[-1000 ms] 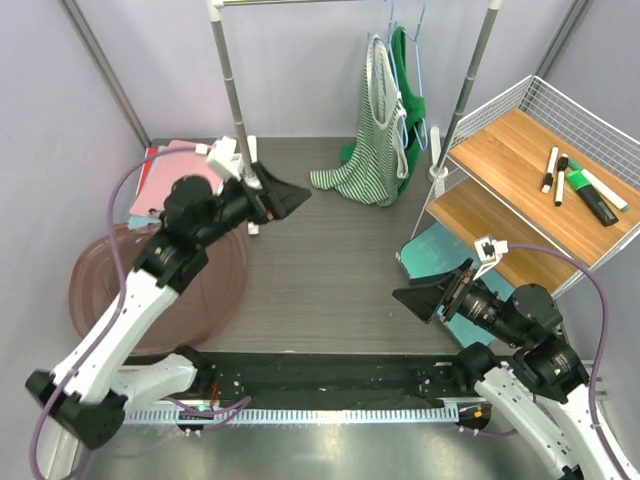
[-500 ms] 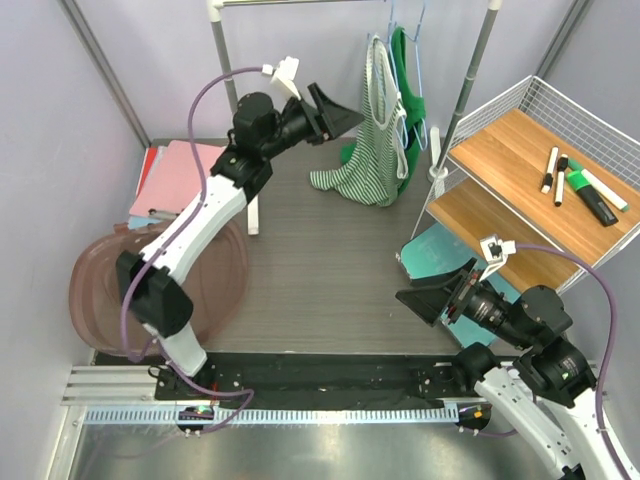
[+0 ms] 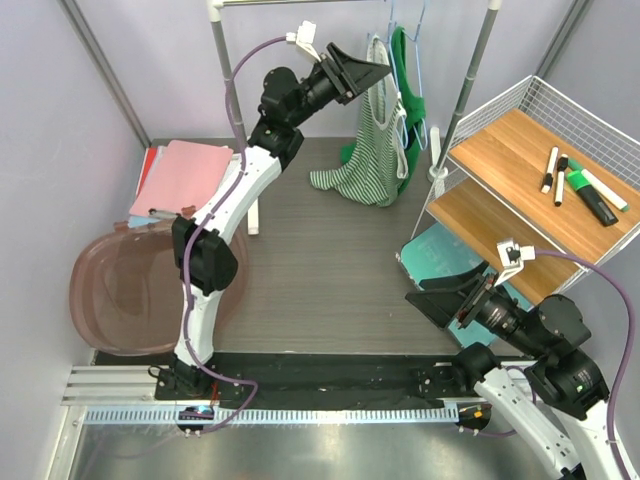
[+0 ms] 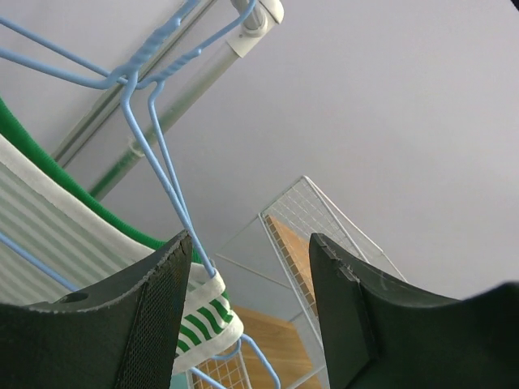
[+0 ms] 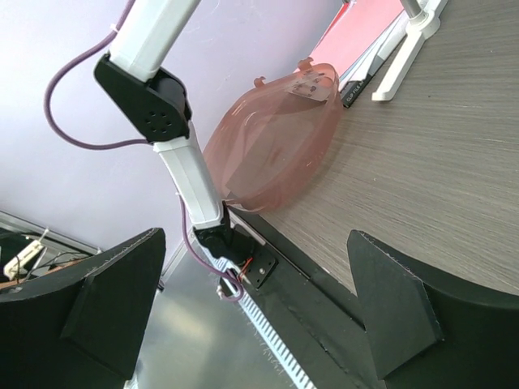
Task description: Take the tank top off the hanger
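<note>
A green-and-white striped tank top [image 3: 375,130] hangs on a blue wire hanger [image 3: 408,30] from the rail at the back; its hem rests on the table. My left gripper [image 3: 375,68] is raised high, open, its tips at the top's left shoulder strap. In the left wrist view the hanger [image 4: 154,154] and a striped strap [image 4: 199,320] sit just beside my left finger [image 4: 154,324]; nothing is gripped. My right gripper [image 3: 425,298] is open and empty, low at the right, far from the top.
A rack upright [image 3: 232,110] stands left of the top, another [image 3: 465,95] to its right. A wire shelf [image 3: 530,170] with markers is at the right. A pink basin [image 3: 140,290] and pink folders [image 3: 180,175] lie at the left.
My left arm has swung up to the hanging tank top, its open gripper now at the shoulder strap. The right arm has shifted slightly.
</note>
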Robot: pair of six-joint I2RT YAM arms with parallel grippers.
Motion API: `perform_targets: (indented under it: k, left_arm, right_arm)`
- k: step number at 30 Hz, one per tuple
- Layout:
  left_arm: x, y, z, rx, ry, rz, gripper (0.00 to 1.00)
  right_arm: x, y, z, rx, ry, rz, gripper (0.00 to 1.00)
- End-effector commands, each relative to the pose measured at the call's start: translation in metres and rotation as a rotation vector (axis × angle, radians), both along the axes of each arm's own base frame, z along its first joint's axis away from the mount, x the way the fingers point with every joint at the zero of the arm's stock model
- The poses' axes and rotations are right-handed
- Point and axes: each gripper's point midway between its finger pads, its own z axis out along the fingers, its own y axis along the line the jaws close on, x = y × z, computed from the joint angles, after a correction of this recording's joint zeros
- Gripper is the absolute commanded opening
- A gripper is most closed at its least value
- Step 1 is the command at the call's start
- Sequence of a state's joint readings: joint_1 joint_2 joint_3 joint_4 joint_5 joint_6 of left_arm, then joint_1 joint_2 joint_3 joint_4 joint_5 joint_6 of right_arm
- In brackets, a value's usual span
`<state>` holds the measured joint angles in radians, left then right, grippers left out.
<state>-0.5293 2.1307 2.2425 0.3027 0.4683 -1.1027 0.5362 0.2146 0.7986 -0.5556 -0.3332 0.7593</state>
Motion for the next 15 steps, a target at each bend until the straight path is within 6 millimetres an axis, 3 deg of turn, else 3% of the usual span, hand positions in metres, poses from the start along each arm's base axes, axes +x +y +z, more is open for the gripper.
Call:
perform_targets:
  k: [1,9,15]
  left_arm:
    - [-0.013,-0.001,0.036,-0.091,-0.079,-0.022,0.60]
    - [0.005,-0.013,0.014,-0.098,-0.033,0.049,0.58]
    - [0.018,-0.021,0.007,-0.130,-0.012,0.067,0.50]
  right_arm:
    - [-0.006,-0.005,0.018,0.039,-0.036,-0.011,1.00]
    - [-0.009,-0.007,0.025,0.053,-0.047,-0.011,1.00]
    - [-0.011,-0.008,0.027,0.059,-0.051,-0.012,1.00]
